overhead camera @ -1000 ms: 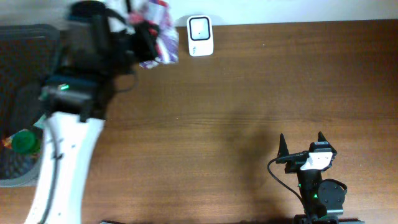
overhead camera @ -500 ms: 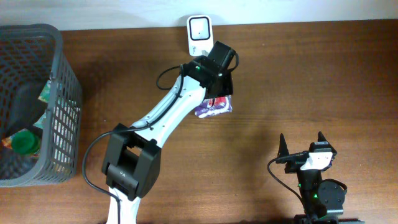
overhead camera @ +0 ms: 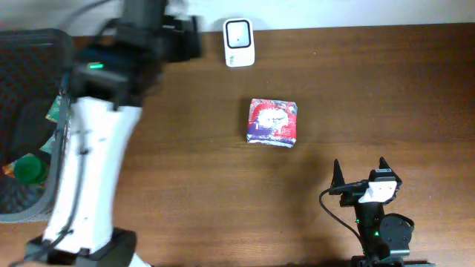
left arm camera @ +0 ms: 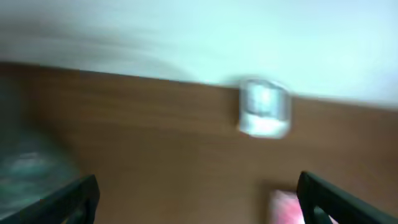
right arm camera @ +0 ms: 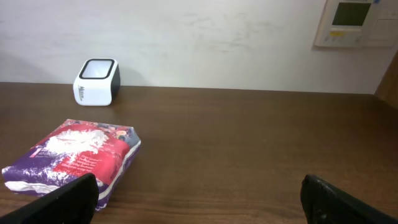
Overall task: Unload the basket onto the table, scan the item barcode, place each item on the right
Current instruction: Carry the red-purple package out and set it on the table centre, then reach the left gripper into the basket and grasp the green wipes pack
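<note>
From overhead, the packet (overhead camera: 272,122) lies flat on the surface (overhead camera: 386,89), in nobody's grip, well apart from the scanner (overhead camera: 239,43) at the far edge. My left arm (overhead camera: 93,156) is a blur up by the basket (overhead camera: 22,111). The right claw (overhead camera: 359,172) sits at the near edge, prongs spread and empty. My worry is that no code shows on the upper face. If it is printed underneath, a plain lift towards the scanner window would read nothing.

The left wrist view is smeared. I can make out the left claw (left arm camera: 198,202) released, with a finger at each lower corner and nothing between them. The scanner is a pale blob ahead, and a pink corner of the packet shows low on the right. Reaching in on a picture this blurred, I could clip the packet and slide it off line.

The right wrist view is sharp. The packet is a soft, puffy purple wrapper with red and white print, lying left of centre in front of the scanner. A wrapper that slack could crease under a hard pinch, and a creased code may not read.
</note>
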Controlling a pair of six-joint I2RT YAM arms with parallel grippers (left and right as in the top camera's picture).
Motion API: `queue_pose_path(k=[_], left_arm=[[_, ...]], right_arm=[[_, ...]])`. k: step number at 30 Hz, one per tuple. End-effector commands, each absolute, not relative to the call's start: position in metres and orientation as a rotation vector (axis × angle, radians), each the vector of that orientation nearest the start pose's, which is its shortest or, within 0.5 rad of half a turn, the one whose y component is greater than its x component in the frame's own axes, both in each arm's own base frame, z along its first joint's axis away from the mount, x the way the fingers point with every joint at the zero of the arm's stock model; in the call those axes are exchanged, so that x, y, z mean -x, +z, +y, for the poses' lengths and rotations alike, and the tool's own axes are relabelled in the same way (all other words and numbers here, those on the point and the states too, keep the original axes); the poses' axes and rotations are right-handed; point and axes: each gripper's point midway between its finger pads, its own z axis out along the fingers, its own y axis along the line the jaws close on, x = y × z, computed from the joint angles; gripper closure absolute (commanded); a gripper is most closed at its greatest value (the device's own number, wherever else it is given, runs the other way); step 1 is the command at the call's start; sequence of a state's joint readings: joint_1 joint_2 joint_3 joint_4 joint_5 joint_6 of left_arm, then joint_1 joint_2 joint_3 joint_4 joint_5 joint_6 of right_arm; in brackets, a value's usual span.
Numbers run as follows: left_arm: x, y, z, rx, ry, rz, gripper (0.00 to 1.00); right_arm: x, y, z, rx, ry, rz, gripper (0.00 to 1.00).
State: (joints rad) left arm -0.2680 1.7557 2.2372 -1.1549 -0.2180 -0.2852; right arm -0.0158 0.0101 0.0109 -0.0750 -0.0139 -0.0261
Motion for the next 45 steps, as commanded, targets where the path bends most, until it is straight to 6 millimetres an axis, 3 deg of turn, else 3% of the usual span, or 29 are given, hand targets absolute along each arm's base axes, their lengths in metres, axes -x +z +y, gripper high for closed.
queue_pose_path(k=[1,2,5,7,10,12,16,17,18,19,20,21,24,26,30,33,34,35,37,39,42,45], left_arm=[[-0.415,0.417,0.062,0.452,0.219,2.130,0.01],[-0.402,0.408,0.114,0.597,0.295,2.136,0.01],[-0.364,0.376,0.213,0.948,0.407,2.116,0.01],[-0.354,0.351,0.234,1.006,0.389,2.166,0.00],[-0.355,0.287,0.264,0.909,0.447,2.389,0.01],[-0.382,0.249,0.248,0.635,0.279,2.558,0.01],[-0.403,0.198,0.256,0.605,0.226,2.648,0.07],[-0.405,0.181,0.256,0.596,0.209,2.690,0.22],[-0.405,0.174,0.257,0.599,0.202,2.704,0.30],[-0.404,0.163,0.255,0.600,0.186,2.739,0.50],[-0.404,0.158,0.255,0.603,0.181,2.750,0.51],[-0.403,0.152,0.254,0.564,0.177,2.776,0.44],[-0.400,0.122,0.253,0.439,0.162,2.872,0.35],[-0.405,0.104,0.256,0.432,0.153,2.893,0.18],[-0.404,0.071,0.255,0.408,0.116,2.964,0.18],[-0.401,0.045,0.248,0.413,0.040,3.017,0.29],[-0.403,0.041,0.242,0.410,-0.016,3.014,0.29],[-0.404,0.040,0.241,0.410,-0.031,3.013,0.38],[-0.402,0.040,0.241,0.411,-0.029,3.018,0.81],[-0.403,0.040,0.241,0.412,-0.029,3.017,1.00],[-0.410,0.054,0.246,0.407,-0.006,2.985,1.00],[-0.421,0.107,0.252,0.515,0.026,2.899,1.00]], right_arm=[[-0.246,0.155,-0.001,0.015,-0.019,1.650,0.01],[-0.246,0.155,-0.001,0.014,-0.019,1.650,0.01],[-0.246,0.155,-0.001,0.014,-0.019,1.651,0.01],[-0.246,0.155,-0.001,0.014,-0.019,1.650,0.01],[-0.246,0.155,-0.001,0.014,-0.019,1.650,0.01],[-0.246,0.155,-0.001,0.014,-0.019,1.650,0.01],[-0.246,0.155,-0.001,0.014,-0.019,1.651,0.01],[-0.246,0.155,-0.001,0.014,-0.019,1.650,0.01],[-0.246,0.155,-0.001,0.014,-0.019,1.650,0.01],[-0.246,0.155,-0.001,0.014,-0.019,1.650,0.01],[-0.246,0.155,-0.001,0.014,-0.019,1.650,0.01],[-0.246,0.155,-0.001,0.014,-0.019,1.650,0.01],[-0.246,0.155,-0.001,0.014,-0.019,1.650,0.01],[-0.246,0.155,-0.001,0.014,-0.019,1.651,0.01],[-0.246,0.155,-0.001,0.015,-0.019,1.650,0.01],[-0.246,0.155,-0.001,0.014,-0.019,1.650,0.01],[-0.246,0.155,-0.001,0.014,-0.019,1.651,0.01],[-0.246,0.155,-0.001,0.014,-0.019,1.651,0.01],[-0.246,0.155,-0.001,0.014,-0.019,1.650,0.01],[-0.246,0.155,-0.001,0.014,-0.019,1.650,0.01],[-0.246,0.155,-0.001,0.015,-0.019,1.650,0.01],[-0.246,0.155,-0.001,0.014,-0.019,1.650,0.01]])
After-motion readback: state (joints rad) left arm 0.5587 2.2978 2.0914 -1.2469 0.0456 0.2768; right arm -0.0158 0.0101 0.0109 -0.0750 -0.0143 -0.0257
